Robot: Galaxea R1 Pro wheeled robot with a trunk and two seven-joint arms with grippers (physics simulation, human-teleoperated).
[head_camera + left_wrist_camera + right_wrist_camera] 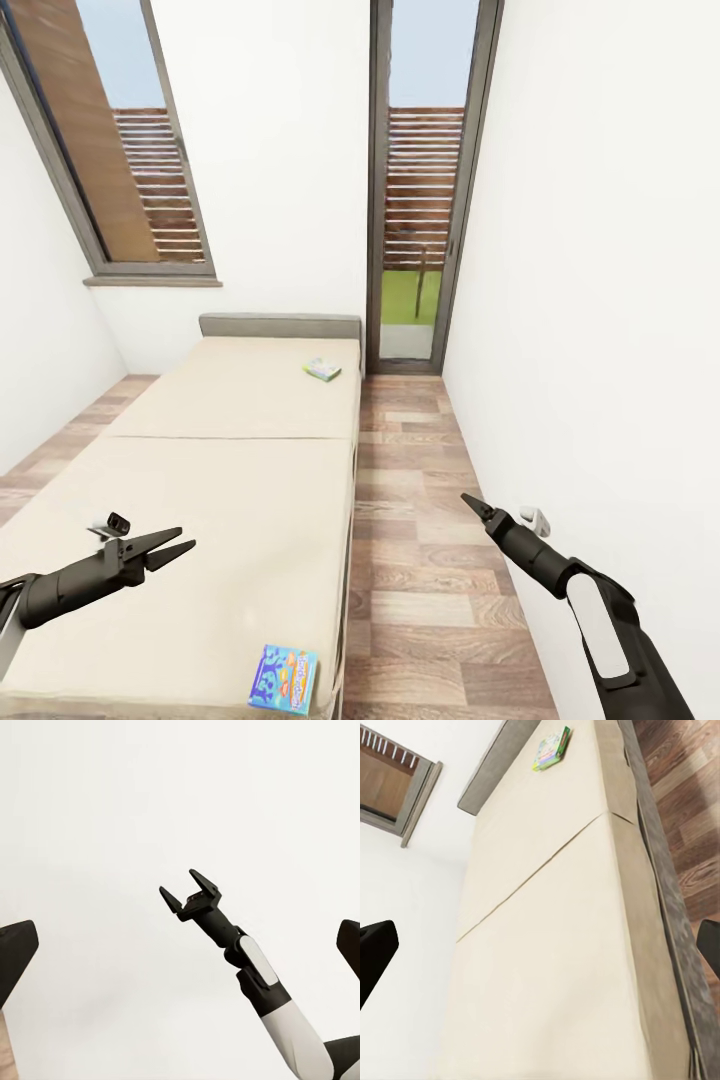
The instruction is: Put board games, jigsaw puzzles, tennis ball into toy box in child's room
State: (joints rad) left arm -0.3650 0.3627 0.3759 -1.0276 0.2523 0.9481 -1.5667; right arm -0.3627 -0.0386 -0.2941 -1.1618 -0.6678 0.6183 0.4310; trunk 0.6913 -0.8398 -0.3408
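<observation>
1. The bed takes up the lower left of the head view, with wood floor to its right.
2. A blue board game lies at the bed's bottom edge.
3. A green game lies near the headboard, mid-frame.
4. The left gripper hangs over the bed at lower left, fingers spread, empty.
5. The right gripper hangs over the floor at lower right; its fingers are spread, seen from the left wrist.
</observation>
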